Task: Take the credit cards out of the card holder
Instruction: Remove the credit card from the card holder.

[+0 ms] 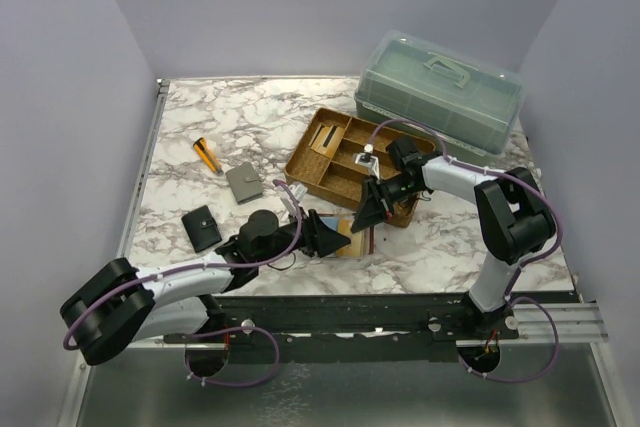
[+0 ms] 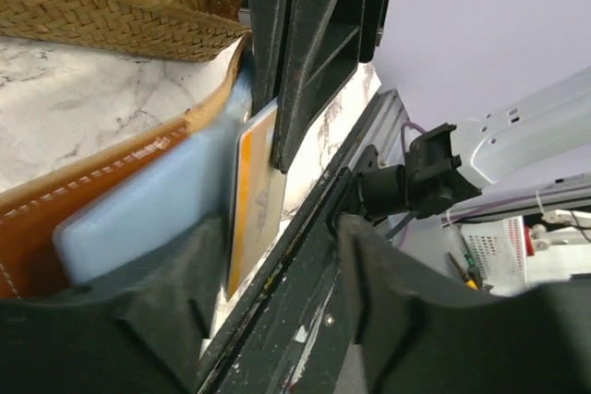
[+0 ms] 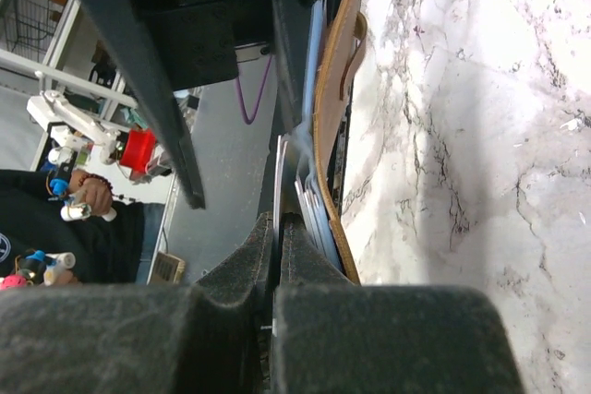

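The card holder point(image 1: 348, 228) stands open on edge on the marble between my two grippers, brown leather point(image 2: 83, 205) outside and a light-blue face point(image 2: 148, 214) inside. An orange credit card point(image 2: 251, 196) sticks out of it. My right gripper point(image 1: 367, 213) is shut on the thin edge of this credit card point(image 3: 280, 186), beside the leather edge point(image 3: 334, 80) and the blue pockets point(image 3: 312, 205). My left gripper point(image 2: 277, 251) is open. One of its fingers point(image 2: 138, 320) lies against the blue face, while the other finger point(image 2: 443, 320) stands well apart with the orange card between them.
A woven tray point(image 1: 345, 159) with dividers sits just behind the card holder, and a green lidded box point(image 1: 440, 92) is at the back right. A grey wallet point(image 1: 243, 183), a black wallet point(image 1: 204, 228) and an orange tool point(image 1: 208, 155) lie to the left. The table's front rail point(image 2: 305, 265) is close.
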Robot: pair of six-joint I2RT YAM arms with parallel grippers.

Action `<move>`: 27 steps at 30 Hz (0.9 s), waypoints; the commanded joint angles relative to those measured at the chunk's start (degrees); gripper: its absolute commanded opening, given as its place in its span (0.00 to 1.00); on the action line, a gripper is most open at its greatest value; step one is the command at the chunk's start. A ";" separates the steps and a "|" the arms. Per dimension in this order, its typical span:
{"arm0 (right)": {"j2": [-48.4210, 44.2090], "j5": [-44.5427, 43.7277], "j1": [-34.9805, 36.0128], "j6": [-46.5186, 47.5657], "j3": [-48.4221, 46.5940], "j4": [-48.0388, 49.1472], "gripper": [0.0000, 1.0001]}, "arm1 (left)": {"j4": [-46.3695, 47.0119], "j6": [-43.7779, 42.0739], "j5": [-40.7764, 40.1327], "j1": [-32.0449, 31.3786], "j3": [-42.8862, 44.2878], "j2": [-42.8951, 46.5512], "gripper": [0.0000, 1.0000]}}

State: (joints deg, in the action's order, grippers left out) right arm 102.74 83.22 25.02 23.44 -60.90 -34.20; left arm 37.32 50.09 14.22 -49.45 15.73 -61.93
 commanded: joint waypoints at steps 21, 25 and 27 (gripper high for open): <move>0.97 5.00 0.21 2.22 -1.85 -3.60 0.24 | 12.86 3.60 0.10 1.02 -2.26 -6.55 0.00; 1.19 5.22 0.21 2.40 -1.89 -3.85 0.27 | 12.86 3.64 -2.42 1.08 -3.92 -3.73 0.00; 1.31 5.32 0.20 2.56 -2.00 -4.07 0.24 | 12.86 3.65 -3.27 1.10 -4.64 -2.57 0.00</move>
State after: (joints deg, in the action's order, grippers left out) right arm 103.50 85.73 24.95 25.17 -61.58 -37.12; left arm 47.09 53.47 15.64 -48.75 12.60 -67.44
